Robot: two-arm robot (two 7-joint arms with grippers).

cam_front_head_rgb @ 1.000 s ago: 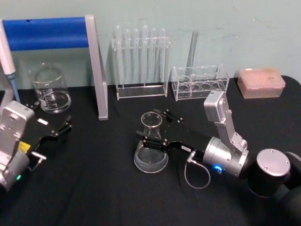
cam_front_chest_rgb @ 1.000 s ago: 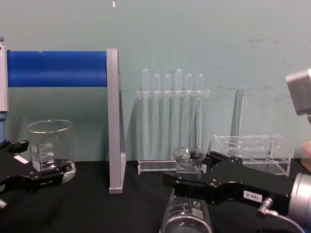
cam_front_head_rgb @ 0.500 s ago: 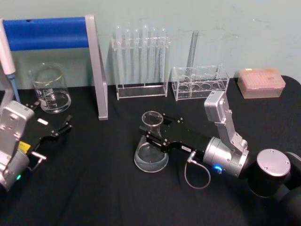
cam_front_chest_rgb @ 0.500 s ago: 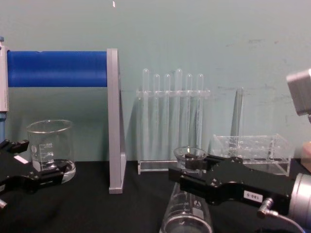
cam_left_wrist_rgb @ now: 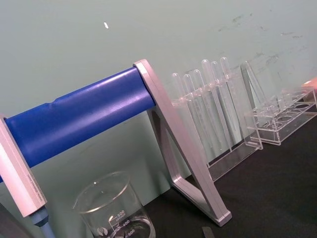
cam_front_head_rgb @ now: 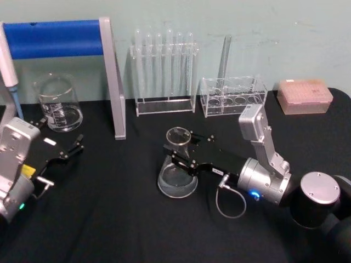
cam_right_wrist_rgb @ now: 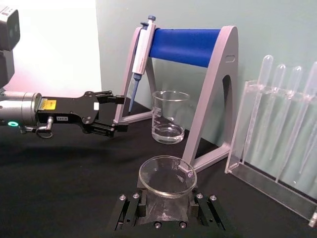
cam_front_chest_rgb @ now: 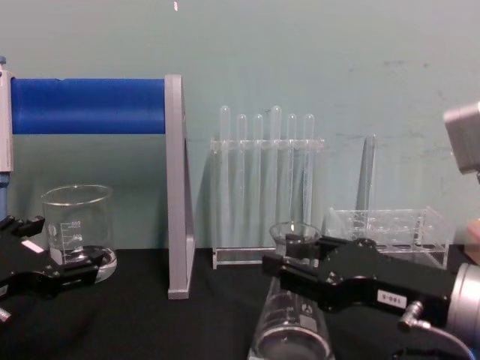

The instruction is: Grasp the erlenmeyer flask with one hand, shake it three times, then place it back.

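The right gripper (cam_front_head_rgb: 181,159), centre frame, clamps the flask (cam_front_head_rgb: 176,184) by its neck; the left gripper (cam_front_head_rgb: 60,137), lower left, hangs open.

**Bench (cam_front_head_rgb: 109,219) inventory.** One erlenmeyer flask (cam_front_head_rgb: 175,182), one beaker (cam_front_head_rgb: 57,104), one pipette (cam_front_head_rgb: 6,60), one pipette stand (cam_front_head_rgb: 112,82) and one pink box (cam_front_head_rgb: 304,96). Two clear racks: a tall rack (cam_front_head_rgb: 164,105) with six test tubes (cam_front_chest_rgb: 275,172), and a low rack (cam_front_head_rgb: 233,97) with one tube (cam_front_head_rgb: 224,57). Two pincers — left pincer (cam_right_wrist_rgb: 120,113), right pincer (cam_front_head_rgb: 180,155).
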